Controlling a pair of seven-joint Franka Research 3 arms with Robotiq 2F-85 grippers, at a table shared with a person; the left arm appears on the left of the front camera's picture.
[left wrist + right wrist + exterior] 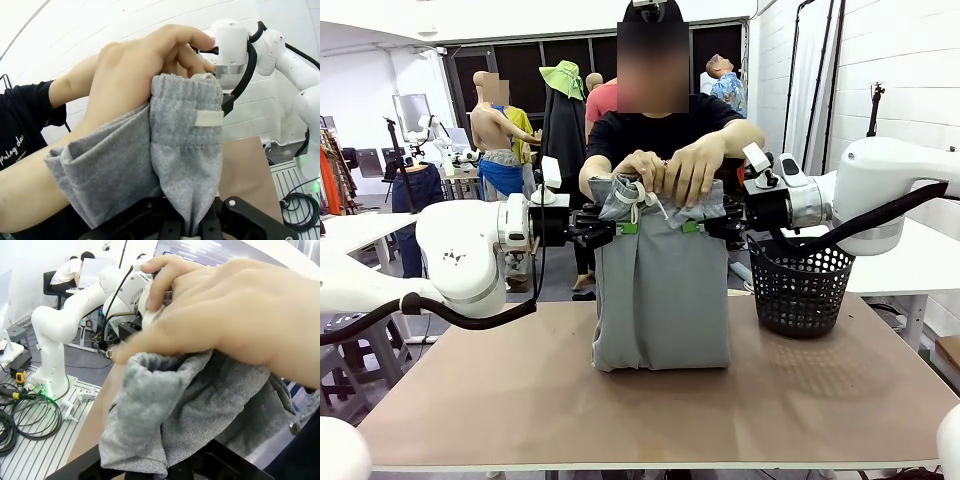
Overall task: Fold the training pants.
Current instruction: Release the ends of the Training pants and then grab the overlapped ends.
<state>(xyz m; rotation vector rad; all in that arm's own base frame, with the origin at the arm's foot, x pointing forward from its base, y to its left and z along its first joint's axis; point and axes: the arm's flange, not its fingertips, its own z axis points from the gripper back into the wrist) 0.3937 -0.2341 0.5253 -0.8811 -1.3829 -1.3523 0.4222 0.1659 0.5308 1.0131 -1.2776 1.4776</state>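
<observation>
The training pants hang upright as a narrow folded panel over the middle of the counter, nearer its far edge than its near edge. Their bottom fold rests on the counter top and the waistband is held up in the air.

The robot's left hand comes in level from the left edge side and is clamped tight on the left side of the grey cloth just under the waistband. The robot's right hand comes in level from the right edge side and is clamped the same way on the right side. In the left wrist view the grey jersey runs down between the closed fingers at the bottom of the picture.

The person's hands reach over from the far edge and pinch the gathered waistband from above, between the two robot hands. The off-white drawstring dangles down the front of the cloth just below them.

A black mesh basket stands on the counter near its far right corner, just beside the pants but apart from them, under the right arm.
</observation>
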